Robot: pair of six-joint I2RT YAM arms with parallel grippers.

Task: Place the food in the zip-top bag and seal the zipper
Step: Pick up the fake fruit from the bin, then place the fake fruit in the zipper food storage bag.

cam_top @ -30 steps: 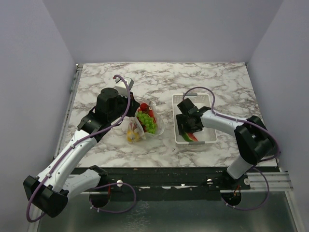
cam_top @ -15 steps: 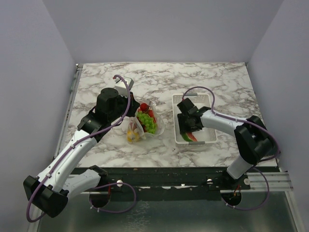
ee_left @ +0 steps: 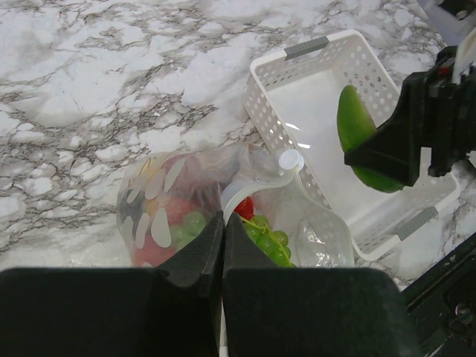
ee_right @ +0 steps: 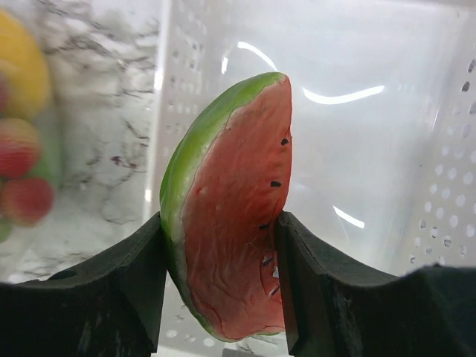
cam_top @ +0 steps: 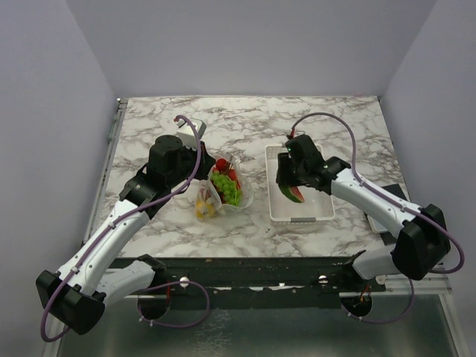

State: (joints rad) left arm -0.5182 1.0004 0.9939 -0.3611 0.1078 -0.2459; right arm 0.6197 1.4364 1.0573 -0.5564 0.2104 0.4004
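Note:
The clear zip-top bag [cam_top: 223,192] lies at table centre with green grapes [cam_top: 227,190], red strawberries [cam_top: 222,164] and a yellow piece [cam_top: 202,211] inside. My left gripper [cam_top: 205,172] is shut on the bag's mouth edge; in the left wrist view its fingers [ee_left: 223,227] pinch the bag [ee_left: 171,212] beside the whitish zipper strip [ee_left: 256,184]. My right gripper [cam_top: 290,186] is shut on the watermelon slice [cam_top: 292,195] and holds it above the white basket [cam_top: 301,218]. In the right wrist view the slice [ee_right: 230,216] stands upright between the fingers [ee_right: 221,245].
The white slotted basket [ee_left: 268,97] stands right of the bag, long side running front to back; its floor under the slice shows nothing else [ee_right: 446,149]. The marble table ends at a black rail at the near edge [cam_top: 245,264]. Grey walls enclose the back and sides.
My right gripper has risen out of the basket with the watermelon slice and its arm has swung back. The left gripper and the bag have not moved.

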